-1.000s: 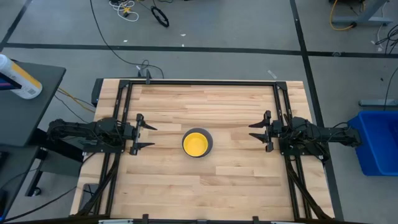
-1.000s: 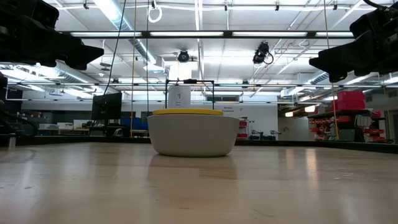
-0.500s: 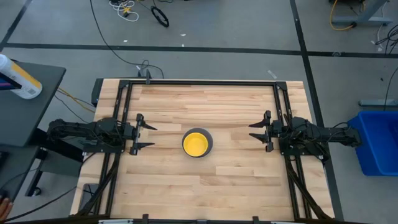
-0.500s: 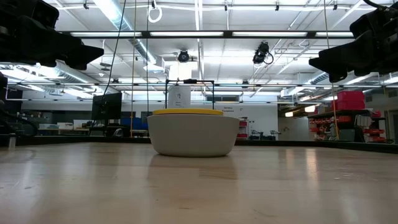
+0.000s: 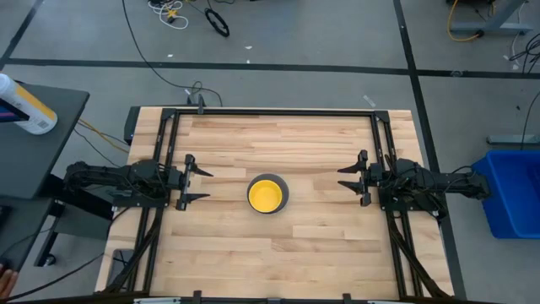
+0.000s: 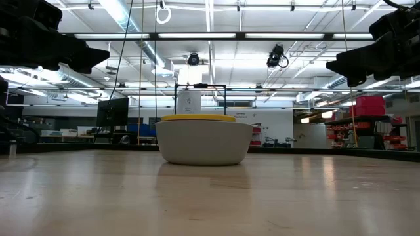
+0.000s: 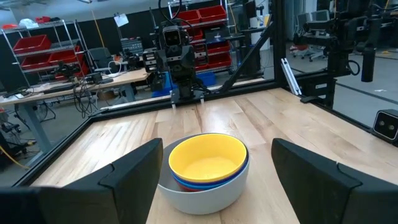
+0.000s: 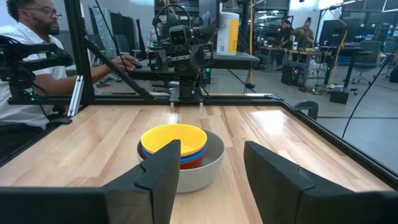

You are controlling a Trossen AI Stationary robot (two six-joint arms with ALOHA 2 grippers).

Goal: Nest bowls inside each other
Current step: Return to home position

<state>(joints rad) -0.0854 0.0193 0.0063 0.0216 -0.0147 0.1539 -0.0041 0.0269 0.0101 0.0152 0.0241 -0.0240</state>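
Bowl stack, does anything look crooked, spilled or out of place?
Nothing stands out. Yellow bowl sits level in the nest inside the grey bowl, slightly off-centre; left hand and right hand open, well clear.

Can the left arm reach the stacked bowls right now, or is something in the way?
Probably yes: the left gripper, open, faces the stacked bowls across bare table, nothing between. The right gripper waits on the far side.

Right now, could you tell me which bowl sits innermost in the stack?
The yellow bowl: its whole inside shows, while the others show only rims or outer wall.
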